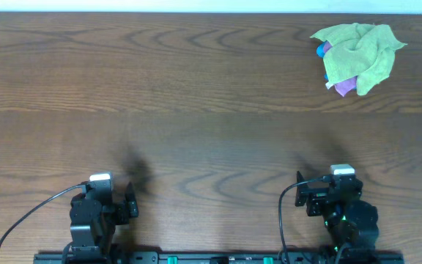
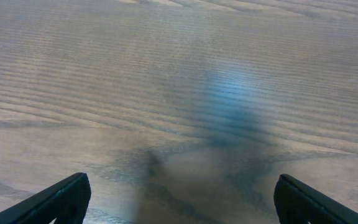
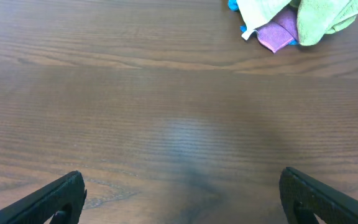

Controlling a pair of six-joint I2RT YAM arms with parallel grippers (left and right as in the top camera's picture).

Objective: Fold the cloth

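The desk (image 1: 196,110) before me is dark brown wood, its wavy grain running from side to side. Far off on my right, near its back edge, lies a crumpled green cloth (image 1: 357,51). It is heaped over a purple cloth (image 1: 345,86) and a blue scrap (image 1: 320,50), which peek out along its near and left edges.

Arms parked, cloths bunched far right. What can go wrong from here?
1. The green cloth lies crumpled over a purple cloth and something blue; a pinch may lift several layers at once.
2. They sit far right, well away from the left claw, so a two-arm fold there looks awkward; the right claw may need to drag them nearer.
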